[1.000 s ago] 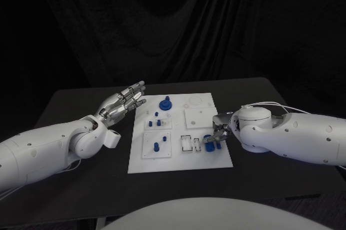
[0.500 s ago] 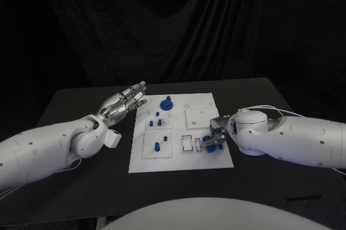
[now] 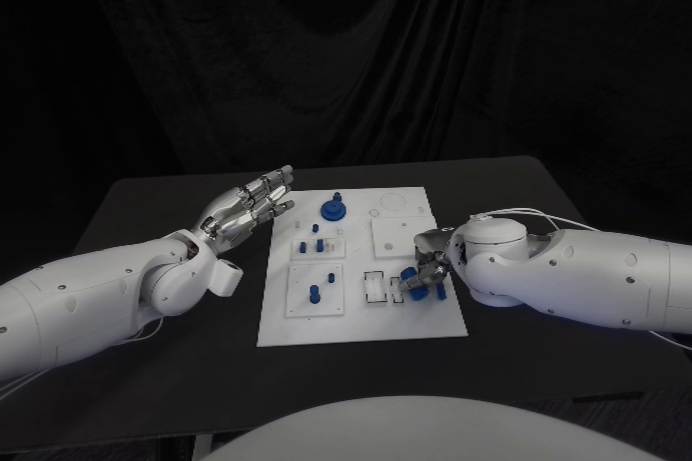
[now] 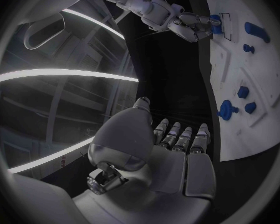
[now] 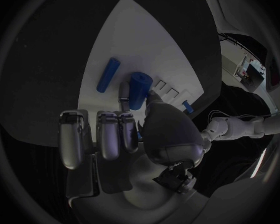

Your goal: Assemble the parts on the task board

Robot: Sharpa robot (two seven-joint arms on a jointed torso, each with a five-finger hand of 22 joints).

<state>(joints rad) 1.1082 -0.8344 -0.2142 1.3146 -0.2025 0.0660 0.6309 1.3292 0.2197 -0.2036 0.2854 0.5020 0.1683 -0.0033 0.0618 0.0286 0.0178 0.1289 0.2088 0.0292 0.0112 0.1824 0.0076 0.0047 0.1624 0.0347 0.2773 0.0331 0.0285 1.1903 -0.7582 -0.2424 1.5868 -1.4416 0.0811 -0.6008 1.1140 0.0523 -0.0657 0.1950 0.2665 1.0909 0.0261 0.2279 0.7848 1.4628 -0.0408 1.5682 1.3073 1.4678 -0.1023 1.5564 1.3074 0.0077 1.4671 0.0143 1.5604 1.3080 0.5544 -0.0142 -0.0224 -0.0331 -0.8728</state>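
Parts for this job sit on the white task board (image 3: 361,326), which lies in the middle of the dark worktop (image 3: 159,361). At the board's near right corner, the right robot hand (image 3: 427,273) pinches a short blue cylinder (image 5: 139,89), thumb against fingertips, with the piece tilted over the board surface; a second loose blue peg (image 5: 107,74) lies just beside it on the board. The small open rectangular slots (image 3: 378,286) are just beside the held piece toward the board's middle, and that looks like the likely seat, though I cannot tell for certain. To do this step well, I would bring the cylinder square to the opening before pressing, keep the pinch firm but short of covering the leading end, and avoid nudging the loose peg. The left robot hand (image 3: 245,206) hangs above the worktop beside the board's far left edge, fingers straight and spread, holding nothing, well apart from the blue knob (image 3: 333,210) at the board's far end.
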